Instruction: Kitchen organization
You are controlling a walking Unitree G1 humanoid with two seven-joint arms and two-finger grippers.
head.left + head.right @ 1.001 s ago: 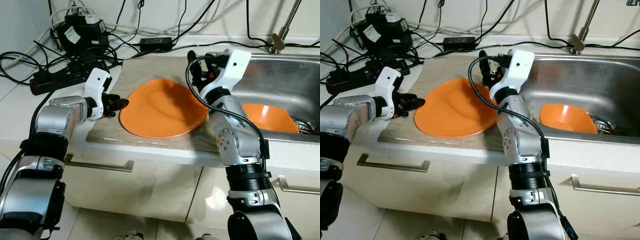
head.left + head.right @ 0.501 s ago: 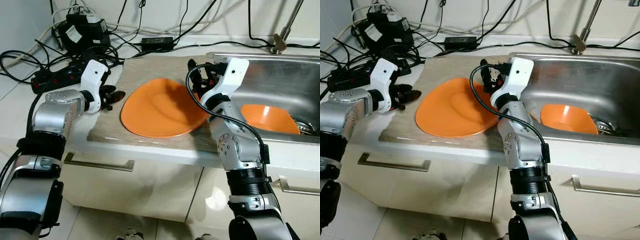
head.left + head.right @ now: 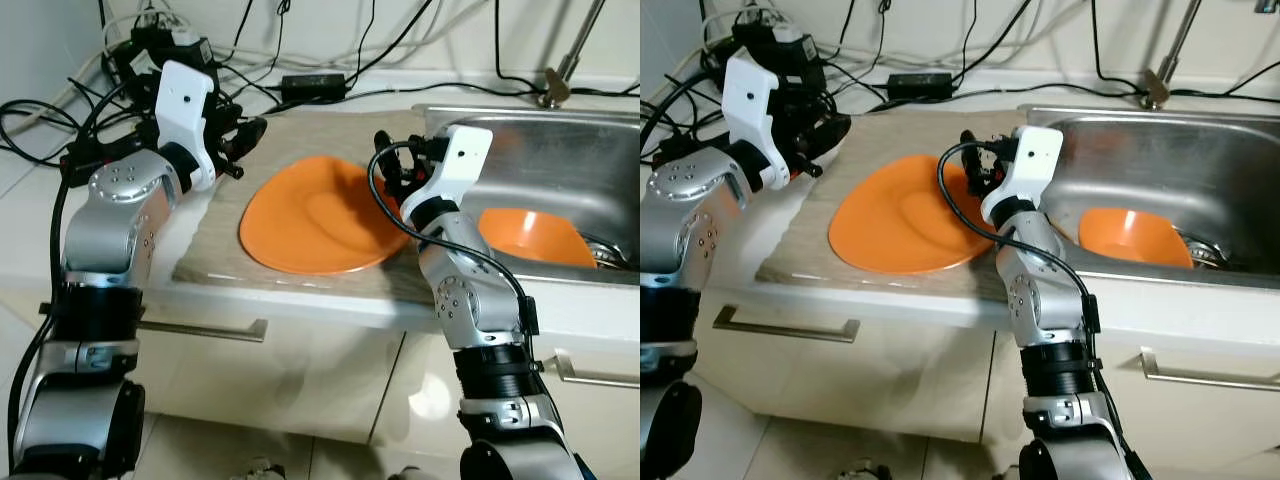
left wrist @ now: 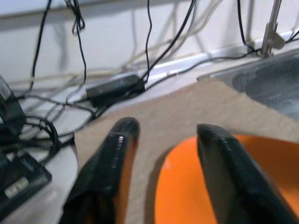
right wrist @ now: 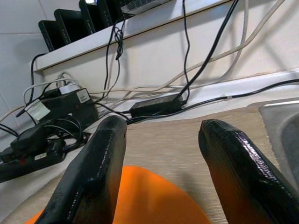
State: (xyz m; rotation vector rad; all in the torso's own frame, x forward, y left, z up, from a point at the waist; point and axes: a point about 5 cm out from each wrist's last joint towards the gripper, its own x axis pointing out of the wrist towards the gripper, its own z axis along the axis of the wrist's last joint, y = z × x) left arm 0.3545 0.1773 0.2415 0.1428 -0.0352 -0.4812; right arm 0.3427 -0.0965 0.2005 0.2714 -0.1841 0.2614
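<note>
Centre frame, on the mat (image 3: 300, 140) over the desk: orange plate (image 3: 320, 216), flat, untouched. Likely stiff, light, slick-glazed; take it by the thin rim (edge nearest a gripper). Right gripper (image 3: 976, 172) at its right edge, jaws spread. Left gripper (image 3: 245, 140) raised upper left, jaws spread. Orange bowl (image 3: 525, 236) in sink (image 3: 600, 150), right.

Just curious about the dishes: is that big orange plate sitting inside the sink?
No, the orange plate lies on the mat beside the sink.
</note>
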